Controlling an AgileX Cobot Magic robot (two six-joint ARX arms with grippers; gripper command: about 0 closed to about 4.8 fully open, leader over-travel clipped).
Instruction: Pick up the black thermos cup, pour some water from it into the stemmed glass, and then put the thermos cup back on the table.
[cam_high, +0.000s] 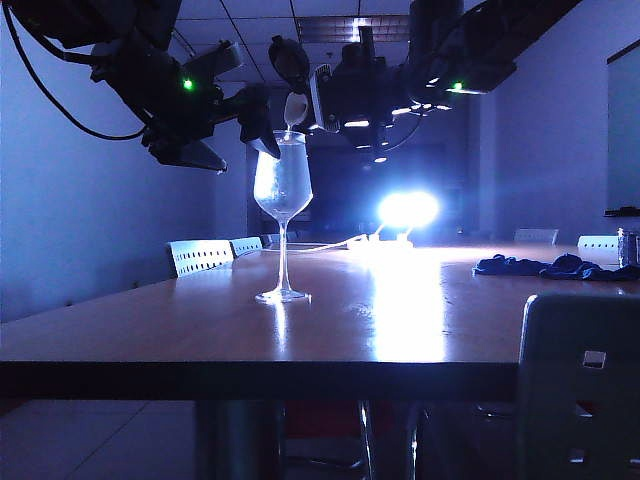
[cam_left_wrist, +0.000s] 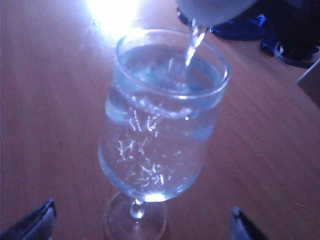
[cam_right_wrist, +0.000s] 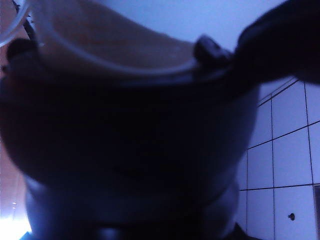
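Table (cam_high: 150, 330): brown wood, glossy, throws back the lamp glare; grain lines show in left wrist view. Stemmed glass (cam_high: 283, 190): clear smooth glass, wet-looking, bright specks on the bowl. Thermos cup (cam_right_wrist: 125, 150): black, smooth, dull sheen. Cloth (cam_high: 545, 267) at 3 o'clock from the glass: dark blue, crumpled, matt.
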